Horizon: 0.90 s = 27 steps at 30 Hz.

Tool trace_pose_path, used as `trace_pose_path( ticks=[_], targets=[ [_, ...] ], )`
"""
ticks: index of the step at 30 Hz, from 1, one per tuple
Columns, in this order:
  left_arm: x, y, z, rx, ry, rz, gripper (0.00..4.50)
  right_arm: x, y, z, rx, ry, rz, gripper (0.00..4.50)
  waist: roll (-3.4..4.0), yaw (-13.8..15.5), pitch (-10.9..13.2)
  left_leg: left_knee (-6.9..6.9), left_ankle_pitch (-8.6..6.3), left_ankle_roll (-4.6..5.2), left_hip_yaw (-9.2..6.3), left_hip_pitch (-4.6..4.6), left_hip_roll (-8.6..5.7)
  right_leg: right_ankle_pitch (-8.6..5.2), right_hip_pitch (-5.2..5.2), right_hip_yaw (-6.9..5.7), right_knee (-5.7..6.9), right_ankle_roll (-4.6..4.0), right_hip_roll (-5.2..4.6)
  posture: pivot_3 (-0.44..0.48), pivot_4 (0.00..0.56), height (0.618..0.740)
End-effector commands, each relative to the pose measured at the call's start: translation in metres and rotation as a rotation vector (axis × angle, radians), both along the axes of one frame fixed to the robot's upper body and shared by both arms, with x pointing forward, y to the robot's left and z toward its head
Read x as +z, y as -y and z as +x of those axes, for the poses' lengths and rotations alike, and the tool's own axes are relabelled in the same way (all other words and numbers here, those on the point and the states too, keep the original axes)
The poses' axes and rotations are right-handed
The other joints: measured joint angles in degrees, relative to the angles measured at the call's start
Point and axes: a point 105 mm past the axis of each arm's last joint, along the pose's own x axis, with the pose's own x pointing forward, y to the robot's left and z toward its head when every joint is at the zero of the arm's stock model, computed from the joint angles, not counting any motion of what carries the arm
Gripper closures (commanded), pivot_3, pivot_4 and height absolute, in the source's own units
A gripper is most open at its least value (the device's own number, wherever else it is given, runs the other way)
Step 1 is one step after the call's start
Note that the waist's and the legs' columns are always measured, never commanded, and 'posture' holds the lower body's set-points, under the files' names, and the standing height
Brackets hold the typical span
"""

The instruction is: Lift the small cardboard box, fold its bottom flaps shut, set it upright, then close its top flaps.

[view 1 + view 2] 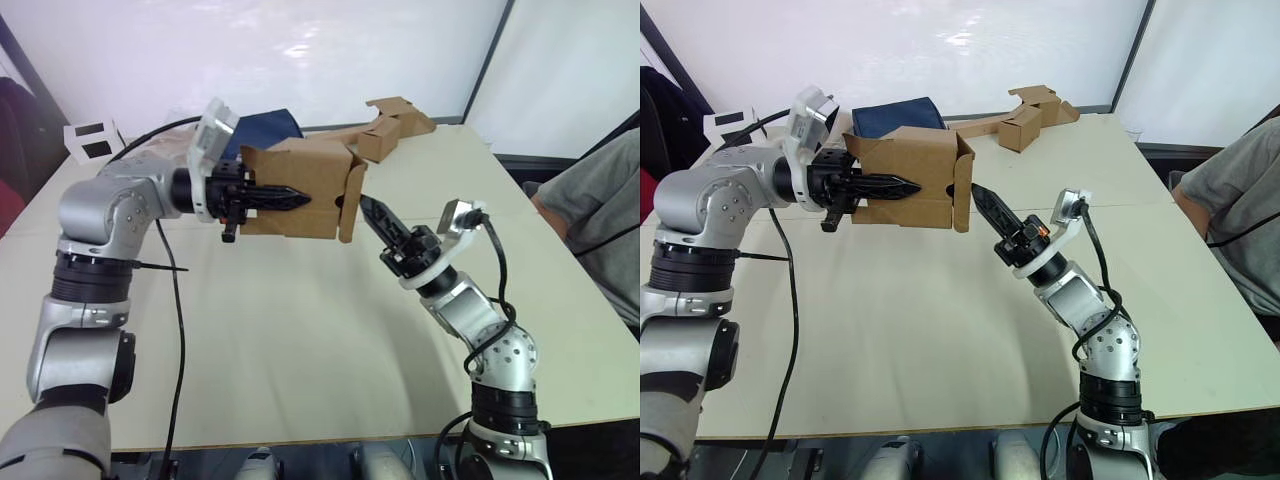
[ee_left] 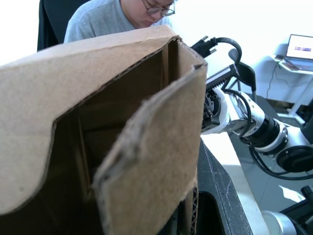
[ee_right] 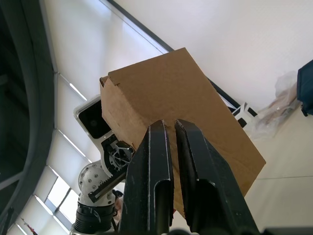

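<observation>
- Left gripper (image 1: 285,199) was clamped on the small cardboard box (image 1: 300,185), one finger lying along its near wall, holding it in the air above the table (image 1: 300,350), left of centre.
- Right gripper (image 1: 375,218) had its fingers pressed nearly together, gripping nothing, tips right at the flaps (image 1: 351,204) at the box's right end.
- Risk: these flaps hung part-open; a push off the hinge line could probably twist the box in the single grip or crush a flap inward.
- Cardboard pieces (image 1: 395,125) lay behind and slightly right of the box, a white box with black squares (image 1: 90,140) far left, a person (image 1: 600,200) at the right edge.
- Near tabletop under the box looked free for setting it upright.
</observation>
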Motion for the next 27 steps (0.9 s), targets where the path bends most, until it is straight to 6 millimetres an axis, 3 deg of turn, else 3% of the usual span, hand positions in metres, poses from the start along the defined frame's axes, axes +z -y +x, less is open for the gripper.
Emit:
trace_pose_path(
  ticks=[1,5,10,20,23,27],
  targets=[
    [0.0104,-0.0025,-0.0056,-0.013,0.039,-0.018,4.50,0.0106,-0.0014,-0.0046,0.005,0.046,0.022,4.22,0.00,-0.01,0.00,0.00,0.00,0.00,0.00,0.00,0.00,0.00,0.00,0.00,0.00,0.00,0.00,0.000,0.150,0.740],
    [0.0118,-0.0038,-0.0043,-0.006,0.039,-0.024,4.50,0.0090,0.0013,-0.0040,-0.005,0.040,0.026,4.22,0.00,-0.01,0.00,0.00,0.00,0.00,0.00,0.00,0.00,0.00,0.00,0.00,0.00,0.00,0.00,0.000,0.150,0.740],
    [0.0148,-0.0041,-0.0043,-0.006,0.035,-0.044,4.50,0.0087,0.0034,-0.0061,0.023,0.019,0.062,2.36,0.00,-0.01,0.00,0.00,0.00,0.00,0.00,0.00,0.00,0.00,0.00,0.00,0.00,0.00,0.00,0.000,0.150,0.740],
    [0.0139,-0.0046,-0.0038,-0.002,0.026,-0.047,4.50,0.0072,-0.0009,-0.0104,0.057,-0.007,0.102,2.36,0.00,-0.04,0.00,0.00,0.00,0.00,0.00,0.00,0.00,0.00,0.00,0.00,0.00,0.00,0.00,0.000,0.150,0.740],
    [0.0142,-0.0047,-0.0038,-0.003,0.027,-0.046,4.50,0.0065,-0.0028,-0.0100,0.057,-0.010,0.103,3.04,0.00,-0.03,0.00,0.00,0.00,0.00,0.00,0.00,0.00,0.00,-0.01,0.00,0.00,0.00,0.00,0.000,0.150,0.740],
    [0.0145,-0.0048,-0.0041,-0.004,0.028,-0.045,4.50,0.0052,-0.0045,-0.0090,0.049,-0.011,0.093,3.04,0.00,0.00,0.00,0.00,0.00,0.00,0.00,0.00,0.00,0.00,-0.01,0.00,0.00,0.00,0.00,0.000,0.150,0.740]
  ],
)
